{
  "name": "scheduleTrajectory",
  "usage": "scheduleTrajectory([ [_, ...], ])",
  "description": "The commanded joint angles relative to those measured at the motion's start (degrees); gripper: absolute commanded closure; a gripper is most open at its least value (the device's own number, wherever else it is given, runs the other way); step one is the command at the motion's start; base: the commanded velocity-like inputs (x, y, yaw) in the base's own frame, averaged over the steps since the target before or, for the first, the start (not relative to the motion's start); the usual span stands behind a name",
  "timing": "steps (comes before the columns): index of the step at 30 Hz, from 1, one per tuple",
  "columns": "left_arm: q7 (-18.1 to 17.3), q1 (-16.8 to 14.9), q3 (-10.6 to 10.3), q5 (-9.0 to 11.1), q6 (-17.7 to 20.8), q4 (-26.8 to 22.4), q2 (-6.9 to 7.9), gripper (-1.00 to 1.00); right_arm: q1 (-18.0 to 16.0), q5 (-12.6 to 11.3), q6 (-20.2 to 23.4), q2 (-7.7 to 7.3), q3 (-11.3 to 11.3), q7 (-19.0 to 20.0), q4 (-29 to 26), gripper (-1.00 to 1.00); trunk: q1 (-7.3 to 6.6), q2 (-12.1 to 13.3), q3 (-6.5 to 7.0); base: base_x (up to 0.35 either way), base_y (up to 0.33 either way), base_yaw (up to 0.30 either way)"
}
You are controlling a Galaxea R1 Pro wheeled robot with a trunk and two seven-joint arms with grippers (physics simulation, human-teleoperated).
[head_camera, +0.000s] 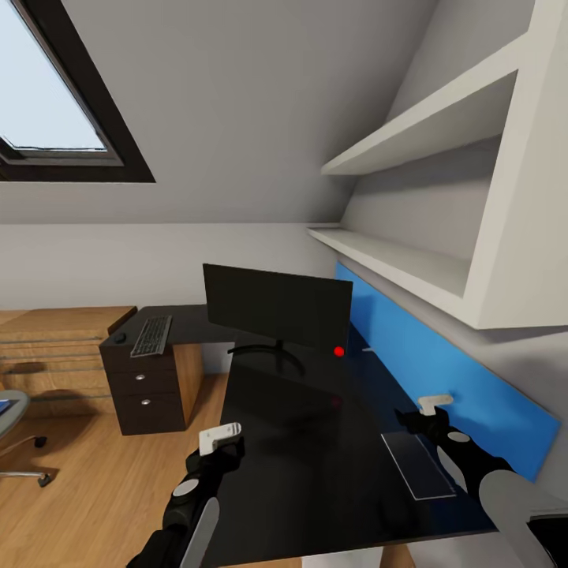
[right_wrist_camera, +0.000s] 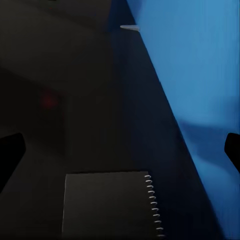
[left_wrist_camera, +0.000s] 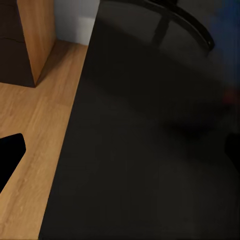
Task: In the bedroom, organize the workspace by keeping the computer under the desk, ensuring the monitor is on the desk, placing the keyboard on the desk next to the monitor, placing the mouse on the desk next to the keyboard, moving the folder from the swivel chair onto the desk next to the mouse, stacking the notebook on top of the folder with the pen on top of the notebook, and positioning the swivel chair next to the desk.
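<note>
Counter: one long glossy black L-shaped counter [head_camera: 315, 442] with a blue back panel [head_camera: 442, 371] along the wall and a black three-drawer unit [head_camera: 142, 386] under its far wing
Shelves: two white wall shelves [head_camera: 410, 264] above the back panel
Chest: one light wooden drawer chest [head_camera: 55, 347] beside the drawer unit
Chair: one grey swivel chair [head_camera: 12, 426], partly cut off at the picture's edge, on the wooden floor, well apart from the counter
Monitor: one wide black flat monitor [head_camera: 276, 306] upright on its curved stand at the counter's corner
Keyboard: one dark keyboard with grey keys [head_camera: 151, 335] on the far wing, atop the drawer unit
Notebook: one thin grey spiral-bound notebook [head_camera: 416, 465] flat on the counter near the back panel, just beside the right gripper [head_camera: 430, 410]
Grippers: two; right fingers apart, holding nothing; left gripper [head_camera: 221, 440] at the counter's front edge, fingers apart, empty
Mouse: one small black rounded mouse [head_camera: 118, 338] just beside the keyboard
</note>
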Motion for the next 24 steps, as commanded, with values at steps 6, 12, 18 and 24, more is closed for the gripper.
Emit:
scheduleTrajectory([
  [6,0.6,1.2,-0.6,0.6,0.2,-0.9,0.05,-1.00,-0.1,-0.4,1.0,-0.04,0.0,-0.4,0.1,-1.00,1.33,-2.5,-1.17,0.000,0.000,0.000],
  [12,0.6,1.4,-0.7,0.6,0.2,-1.0,0.08,-1.00,-0.1,-0.4,1.2,0.02,-0.1,-0.5,0.1,-1.00,2.65,-4.9,-2.25,0.000,0.000,0.000],
  [18,0.6,1.4,-0.6,0.6,0.2,-1.0,0.09,-1.00,-0.1,-0.3,1.2,0.26,0.0,-0.6,0.1,-1.00,3.97,-7.3,-3.32,0.000,0.000,0.000],
  [24,0.6,1.4,-0.6,0.5,0.2,-1.0,0.09,-1.00,-0.1,-0.3,1.2,0.62,0.0,-0.6,0.1,-1.00,5.29,-9.7,-4.40,0.000,0.000,0.000],
])
